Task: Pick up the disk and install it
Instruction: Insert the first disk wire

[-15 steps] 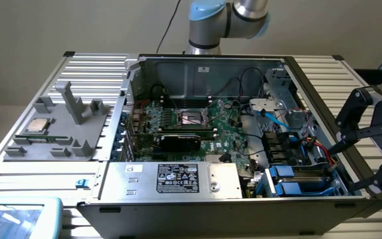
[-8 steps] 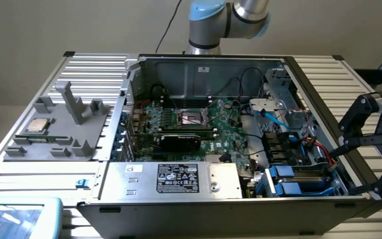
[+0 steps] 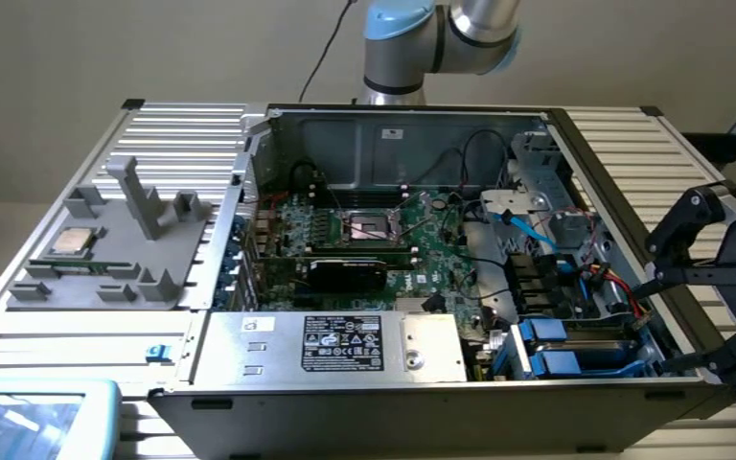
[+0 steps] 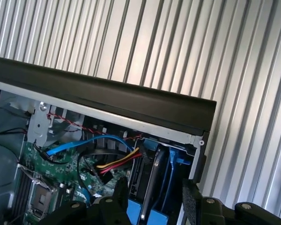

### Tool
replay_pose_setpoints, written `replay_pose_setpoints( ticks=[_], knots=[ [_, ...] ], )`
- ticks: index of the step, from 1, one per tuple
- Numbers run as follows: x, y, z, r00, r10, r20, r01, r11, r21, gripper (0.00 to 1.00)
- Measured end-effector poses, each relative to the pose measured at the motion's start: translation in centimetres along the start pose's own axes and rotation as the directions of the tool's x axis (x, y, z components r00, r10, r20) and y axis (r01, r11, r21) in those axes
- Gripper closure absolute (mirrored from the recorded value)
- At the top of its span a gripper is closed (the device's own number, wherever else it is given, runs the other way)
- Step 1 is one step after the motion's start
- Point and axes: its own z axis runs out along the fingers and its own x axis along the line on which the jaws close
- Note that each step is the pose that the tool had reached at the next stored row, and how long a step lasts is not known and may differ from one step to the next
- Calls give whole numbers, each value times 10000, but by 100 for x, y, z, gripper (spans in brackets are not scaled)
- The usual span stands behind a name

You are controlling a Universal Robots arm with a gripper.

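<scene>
Jaws gape near the disk (image 4: 152, 185), not touching.

The gripper (image 4: 154, 204) hangs with its two black fingers spread apart above a corner of the open computer case (image 4: 112, 96), which rests on the ribbed metal worktop (image 4: 178, 42). Between the fingers, blue drive carriers (image 4: 172, 171) stand in their bay. Beside them, a blue cable (image 4: 84, 143) and red and yellow wires (image 4: 119, 161) cross the green motherboard (image 4: 61, 178).

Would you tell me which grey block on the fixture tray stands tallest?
The slim upright post near the silver processor chip; the other grey blocks are low stubs.
</scene>
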Motion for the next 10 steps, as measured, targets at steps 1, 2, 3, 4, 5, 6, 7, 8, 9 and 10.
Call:
replay_pose_setpoints(
  ticks=[1, 2, 3, 4, 5, 6, 7, 8, 9, 10],
  knots=[
    [-2, -2, 7, 9999, -107, -47, 107, 9999, 26, 42],
    [-4, -3, 13, 9997, -222, -89, 223, 9997, 56, 42],
    [-6, -4, 18, 9993, -346, -122, 347, 9994, 81, 42],
    [-7, -4, 22, 9987, -491, -152, 493, 9987, 101, 42],
    [-8, -4, 24, 9979, -621, -169, 622, 9980, 98, 42],
    [-9, -4, 26, 9974, -706, -171, 707, 9975, 83, 42],
    [-9, -4, 26, 9973, -713, -170, 715, 9974, 85, 42],
    [-10, -4, 26, 9973, -713, -170, 715, 9974, 85, 42],
    [-10, -4, 26, 9973, -713, -170, 715, 9974, 84, 42],
    [-10, -4, 26, 9973, -714, -173, 715, 9974, 83, 42]
  ],
)
